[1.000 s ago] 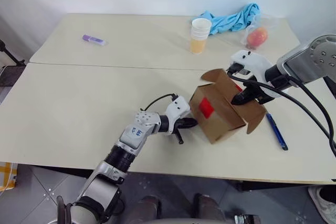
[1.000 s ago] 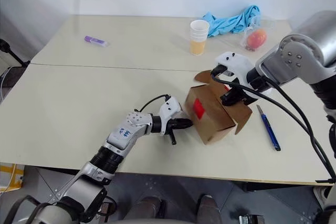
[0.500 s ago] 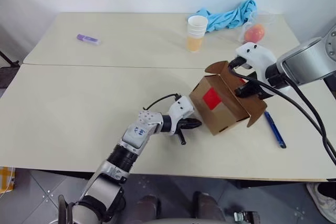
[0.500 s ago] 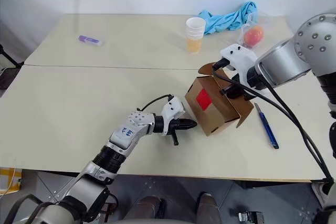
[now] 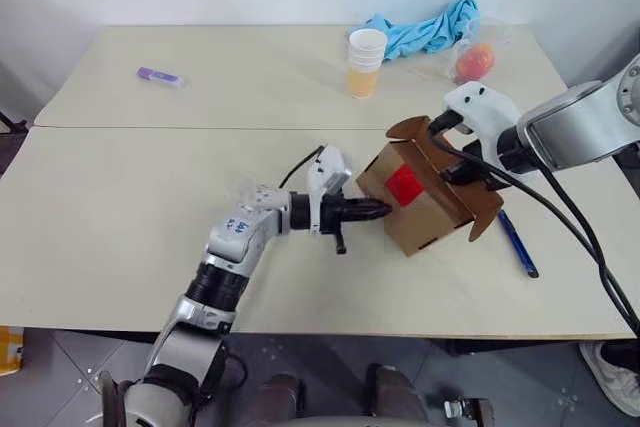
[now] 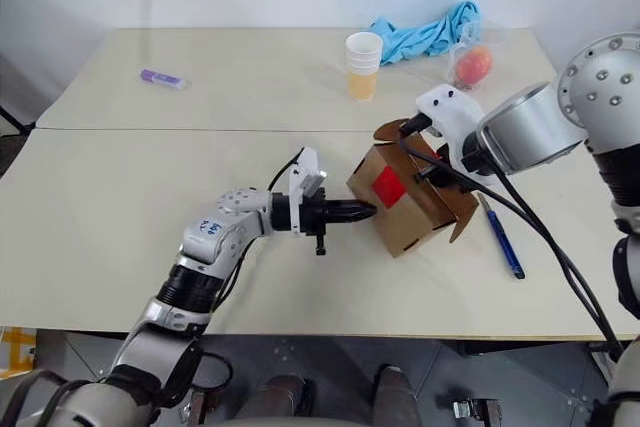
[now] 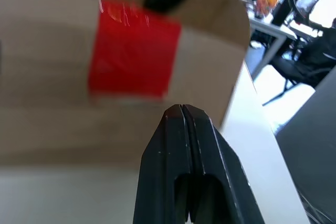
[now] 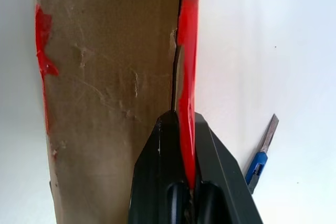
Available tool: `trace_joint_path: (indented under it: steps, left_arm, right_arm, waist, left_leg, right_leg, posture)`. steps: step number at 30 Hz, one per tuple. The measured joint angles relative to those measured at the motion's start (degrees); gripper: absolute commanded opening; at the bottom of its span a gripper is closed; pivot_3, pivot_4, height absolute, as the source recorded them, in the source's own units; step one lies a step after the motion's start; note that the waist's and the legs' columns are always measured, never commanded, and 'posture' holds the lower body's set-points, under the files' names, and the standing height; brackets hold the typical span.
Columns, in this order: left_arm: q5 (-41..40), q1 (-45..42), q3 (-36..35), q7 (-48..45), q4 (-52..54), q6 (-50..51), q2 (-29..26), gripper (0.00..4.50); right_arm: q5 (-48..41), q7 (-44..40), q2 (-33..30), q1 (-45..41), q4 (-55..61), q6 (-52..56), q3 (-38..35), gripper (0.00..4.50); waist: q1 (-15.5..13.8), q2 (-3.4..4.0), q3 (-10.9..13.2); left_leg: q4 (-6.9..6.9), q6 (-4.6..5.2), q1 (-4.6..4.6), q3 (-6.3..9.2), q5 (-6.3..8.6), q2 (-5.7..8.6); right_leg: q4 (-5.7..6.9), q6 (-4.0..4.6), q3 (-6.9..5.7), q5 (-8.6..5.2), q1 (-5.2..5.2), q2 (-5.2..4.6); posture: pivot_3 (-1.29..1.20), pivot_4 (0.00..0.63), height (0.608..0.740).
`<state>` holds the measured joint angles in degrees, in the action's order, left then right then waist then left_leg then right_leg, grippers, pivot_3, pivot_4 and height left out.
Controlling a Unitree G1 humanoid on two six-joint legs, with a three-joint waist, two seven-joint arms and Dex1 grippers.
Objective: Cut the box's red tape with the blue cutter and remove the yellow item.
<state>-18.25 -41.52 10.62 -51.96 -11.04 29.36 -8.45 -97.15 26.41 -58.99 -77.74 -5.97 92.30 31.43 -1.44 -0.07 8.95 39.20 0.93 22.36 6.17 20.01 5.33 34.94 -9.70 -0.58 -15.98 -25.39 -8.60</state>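
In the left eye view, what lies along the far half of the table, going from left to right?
Purple marker → paper cup → blue cloth → bagged red-orange fruit.

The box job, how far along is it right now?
Done: the blue cutter lies back on the table and the box has flaps open. In hand: the right gripper is shut on a flap edge bearing red tape, the shut left gripper at the taped side. Left: the yellow item.
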Motion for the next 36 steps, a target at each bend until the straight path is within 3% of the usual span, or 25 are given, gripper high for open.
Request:
trace_joint_path:
  steps: [10, 23, 33, 36]
  left_arm:
    - [7.9, 1.6, 4.1, 4.0, -4.9, -4.4, -0.9, 0.00]
    - [8.8, 2.9, 3.9, 6.1, -4.1, -3.1, -1.4, 0.00]
    - [2.7, -1.0, 1.9, -2.7, 4.0, 7.6, -9.4, 0.00]
    - [-0.5, -5.5, -2.0, -2.3, 5.8, 9.6, -8.0, 0.00]
  right_arm:
    - [-12.4, 7.5, 1.0, 0.0, 1.4, -4.6, 1.8, 0.02]
    - [-13.7, 11.9, 3.2, 2.0, 1.5, -9.5, 1.9, 0.02]
    - [-14.3, 12.6, 3.3, 1.8, 1.1, -8.9, 2.0, 0.02]
    - [-14.3, 12.9, 3.4, 1.8, 1.2, -8.9, 2.0, 0.02]
  waist:
    - [0.0, 0.01, 0.0]
    - [0.1, -0.04, -0.1]
    - [0.1, -0.04, -0.1]
    - [0.1, -0.04, -0.1]
  left_leg:
    - [0.02, 0.01, -0.11, -0.11, -0.01, -0.01]
    - [0.34, 0.05, -0.17, -0.18, -0.03, -0.07]
    - [0.36, 0.04, -0.13, -0.13, -0.03, -0.12]
    - [0.38, 0.04, -0.13, -0.13, -0.03, -0.12]
  right_leg:
    - [0.12, 0.05, -0.11, 0.03, 0.01, -0.01]
    - [0.30, 0.12, -0.12, 0.12, 0.10, -0.03]
    - [0.27, 0.12, -0.11, 0.12, 0.09, -0.02]
    - [0.25, 0.13, -0.12, 0.12, 0.10, -0.02]
  posture:
    - [0.00, 0.150, 0.740]
    - [0.00, 0.150, 0.740]
    - [0.00, 0.150, 0.740]
    - [0.00, 0.150, 0.740]
